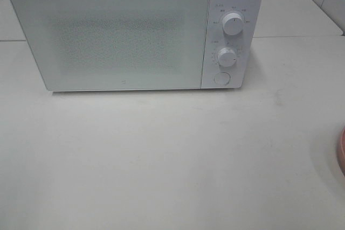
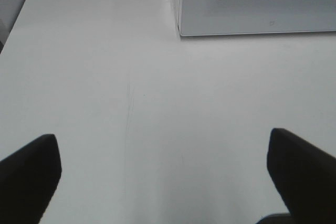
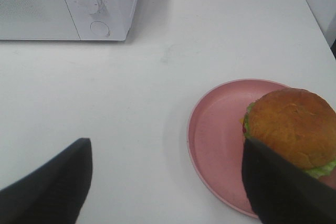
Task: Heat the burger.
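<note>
My burger [image 3: 291, 127] sits on a pink plate [image 3: 215, 129] at the table's right edge, well apart from the closed microwave [image 1: 116, 36]. Both the left gripper [image 2: 165, 174] and the right gripper [image 3: 168, 182] stand wide and empty. I judge the burger soft and apt to come apart in layers; lifting the stiff plate by its rim looks safer.

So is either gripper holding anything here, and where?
Nothing is held. The left gripper is open over bare table; the right gripper is open, and the burger sits on its plate.
</note>
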Controlling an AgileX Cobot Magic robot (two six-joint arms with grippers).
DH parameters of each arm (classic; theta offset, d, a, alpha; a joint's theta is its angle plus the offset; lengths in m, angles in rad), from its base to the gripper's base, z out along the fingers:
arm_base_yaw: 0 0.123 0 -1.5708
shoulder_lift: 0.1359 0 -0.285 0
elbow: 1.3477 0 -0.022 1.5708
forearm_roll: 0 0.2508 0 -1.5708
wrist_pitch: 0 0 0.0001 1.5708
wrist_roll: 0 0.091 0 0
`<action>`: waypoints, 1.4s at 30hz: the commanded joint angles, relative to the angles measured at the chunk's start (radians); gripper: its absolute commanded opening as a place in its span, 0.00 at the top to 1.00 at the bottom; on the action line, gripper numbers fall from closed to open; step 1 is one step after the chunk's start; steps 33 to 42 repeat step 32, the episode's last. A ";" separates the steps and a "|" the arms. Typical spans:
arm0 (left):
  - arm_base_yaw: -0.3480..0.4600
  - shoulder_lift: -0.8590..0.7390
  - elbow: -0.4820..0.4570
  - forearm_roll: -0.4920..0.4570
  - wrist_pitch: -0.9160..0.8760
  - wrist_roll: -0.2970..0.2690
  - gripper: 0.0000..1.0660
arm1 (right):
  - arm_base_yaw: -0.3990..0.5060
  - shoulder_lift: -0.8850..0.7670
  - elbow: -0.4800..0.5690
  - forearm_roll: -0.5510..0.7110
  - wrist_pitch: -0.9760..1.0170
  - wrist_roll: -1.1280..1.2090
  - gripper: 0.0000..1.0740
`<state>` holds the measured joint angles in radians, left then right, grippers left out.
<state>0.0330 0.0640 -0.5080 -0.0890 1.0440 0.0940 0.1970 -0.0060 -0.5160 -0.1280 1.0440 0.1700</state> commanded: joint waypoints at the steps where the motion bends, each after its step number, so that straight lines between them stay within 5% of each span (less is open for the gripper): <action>1: 0.000 -0.040 0.007 -0.011 -0.008 -0.002 0.06 | -0.005 -0.025 0.003 -0.003 -0.005 -0.012 0.30; 42: 0.000 -0.097 0.009 -0.028 -0.010 -0.013 0.06 | -0.005 -0.025 0.003 -0.003 -0.005 -0.012 0.30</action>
